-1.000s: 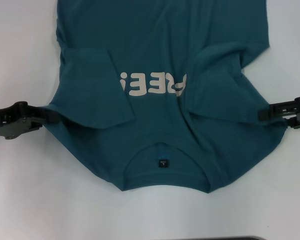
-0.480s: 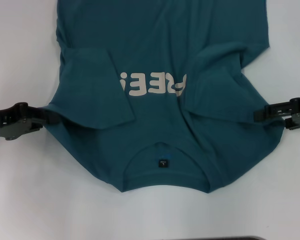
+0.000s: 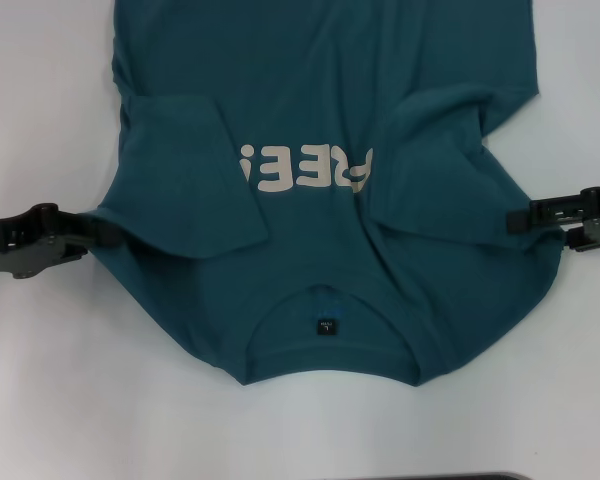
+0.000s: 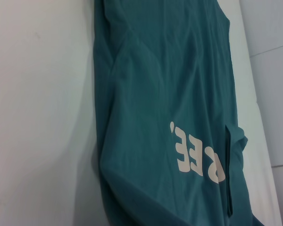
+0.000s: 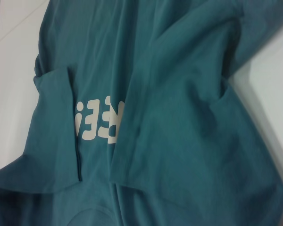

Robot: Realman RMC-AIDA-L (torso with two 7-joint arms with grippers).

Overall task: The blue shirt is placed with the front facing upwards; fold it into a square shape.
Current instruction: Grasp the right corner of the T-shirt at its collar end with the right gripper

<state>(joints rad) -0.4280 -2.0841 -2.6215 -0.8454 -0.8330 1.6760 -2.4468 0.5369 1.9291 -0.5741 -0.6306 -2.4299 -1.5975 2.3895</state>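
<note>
The blue shirt (image 3: 320, 80) lies front up on the white table (image 3: 40, 380), collar and dark neck label (image 3: 325, 327) nearest me. Both sleeves are folded inward: one (image 3: 190, 180) on the left, one (image 3: 435, 170) on the right, flanking the off-white letters (image 3: 305, 168). My left gripper (image 3: 85, 240) sits low at the left shoulder edge, nearly shut, with the cloth's edge at its fingers. My right gripper (image 3: 538, 231) is at the right shoulder, open, with its upper finger over the cloth. Both wrist views show the shirt (image 4: 170, 84) (image 5: 179, 141) and table.
Bare white table surrounds the shirt on the left, the right and in front of the collar. A dark strip (image 3: 440, 477) shows at the near edge of the head view. The shirt's hem runs out of view at the far side.
My right gripper has slid inward over the right shoulder edge. The left gripper has barely moved, and the cloth edge now lies slightly further over its fingers.
</note>
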